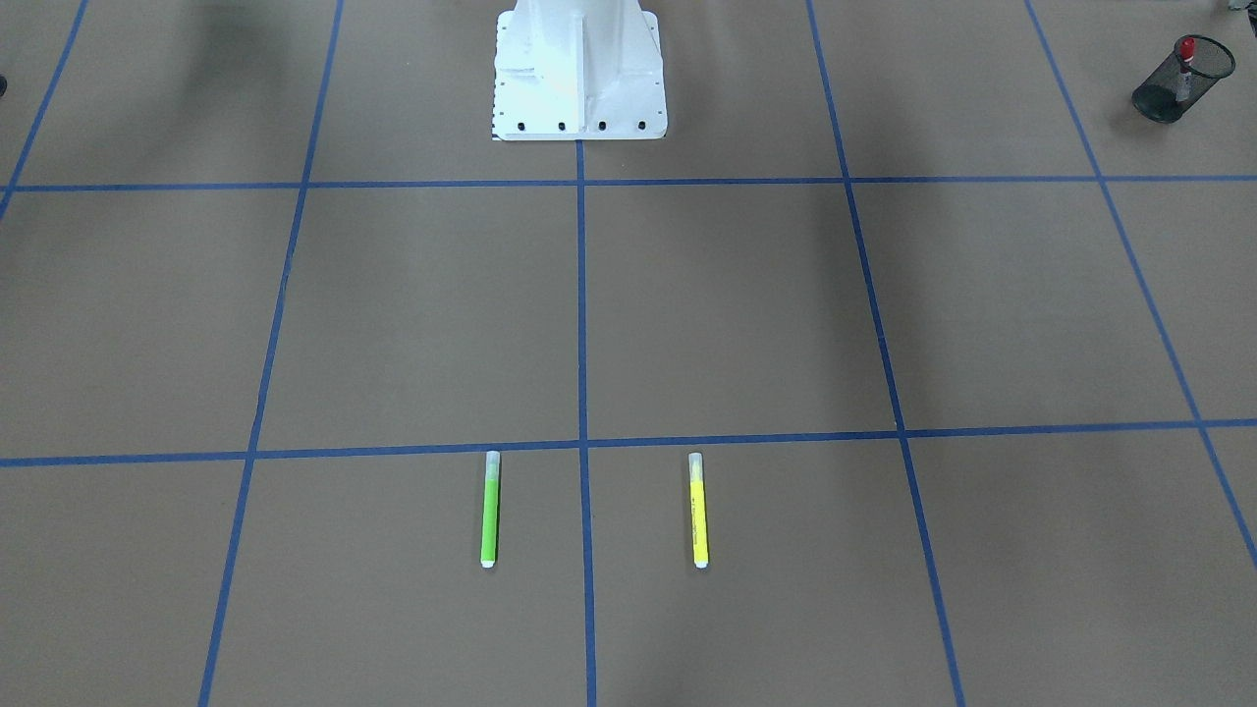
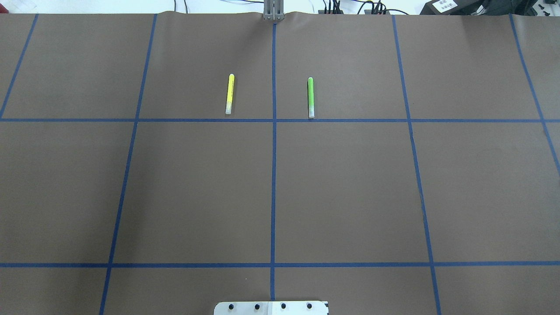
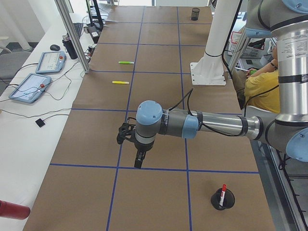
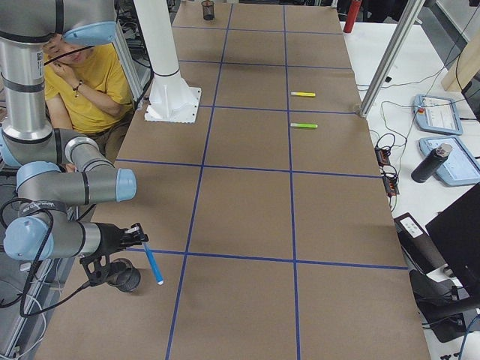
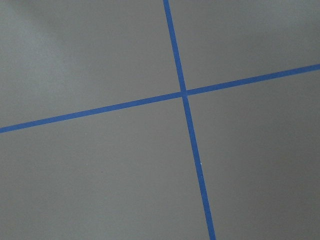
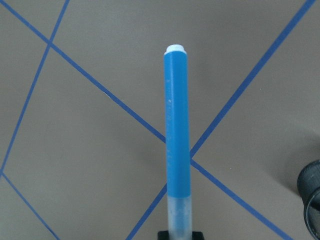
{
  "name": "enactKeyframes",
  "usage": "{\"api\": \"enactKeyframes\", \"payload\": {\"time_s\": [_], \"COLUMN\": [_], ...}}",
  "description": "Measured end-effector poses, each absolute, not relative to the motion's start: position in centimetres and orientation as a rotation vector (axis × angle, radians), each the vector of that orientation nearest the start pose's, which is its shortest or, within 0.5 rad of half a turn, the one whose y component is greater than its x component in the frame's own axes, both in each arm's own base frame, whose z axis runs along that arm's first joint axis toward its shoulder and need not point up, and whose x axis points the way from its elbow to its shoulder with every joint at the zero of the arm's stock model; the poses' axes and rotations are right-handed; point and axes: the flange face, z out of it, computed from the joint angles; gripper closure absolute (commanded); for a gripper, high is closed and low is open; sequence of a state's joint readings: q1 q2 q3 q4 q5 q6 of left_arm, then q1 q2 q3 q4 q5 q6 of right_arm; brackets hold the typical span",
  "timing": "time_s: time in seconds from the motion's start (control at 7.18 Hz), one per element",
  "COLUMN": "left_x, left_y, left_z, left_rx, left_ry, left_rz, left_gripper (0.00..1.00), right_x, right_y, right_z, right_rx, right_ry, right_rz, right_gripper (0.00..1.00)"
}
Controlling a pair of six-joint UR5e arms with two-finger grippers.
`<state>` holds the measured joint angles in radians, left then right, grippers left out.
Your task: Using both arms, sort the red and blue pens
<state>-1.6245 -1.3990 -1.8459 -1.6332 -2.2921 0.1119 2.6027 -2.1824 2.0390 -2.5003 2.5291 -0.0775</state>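
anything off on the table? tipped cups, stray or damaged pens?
Nothing stands out. The green highlighter and yellow highlighter lie flat, parallel and apart. The red marker stands in its mesh cup, which is upright. The right gripper holds the blue highlighter tilted, beside a second cup.

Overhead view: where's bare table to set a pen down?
Bare: middle squares between pedestal, yellow highlighter and green highlighter. Crowded: both ends, red pen in its cup, and a second cup beside the right gripper holding the blue pen.
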Motion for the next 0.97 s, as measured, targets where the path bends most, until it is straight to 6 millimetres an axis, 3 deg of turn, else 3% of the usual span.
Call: {"api": "enactKeyframes", "payload": {"time_s": [0.42, 0.7, 0.97], "left_x": [-9.0, -9.0, -9.0], "left_y": [-42.4, -42.4, -42.4], "left_z": [59.8, 59.7, 59.7], "left_rx": [0.219, 0.224, 0.237], "left_ry": [0.705, 0.704, 0.702], "left_rz": [0.116, 0.118, 0.122], "left_gripper": [0.0, 0.0, 0.0], "right_x": [11.6, 9.0, 7.6], "right_y": [2.4, 4.0, 4.7], "right_z": [68.7, 71.9, 73.2], "right_rx": [-0.567, -0.636, -0.659], "right_ry": [-1.594, -1.72, -1.774], "right_rz": [1.594, 1.682, 1.714], "right_gripper": [1.0, 1.0, 1.0]}}
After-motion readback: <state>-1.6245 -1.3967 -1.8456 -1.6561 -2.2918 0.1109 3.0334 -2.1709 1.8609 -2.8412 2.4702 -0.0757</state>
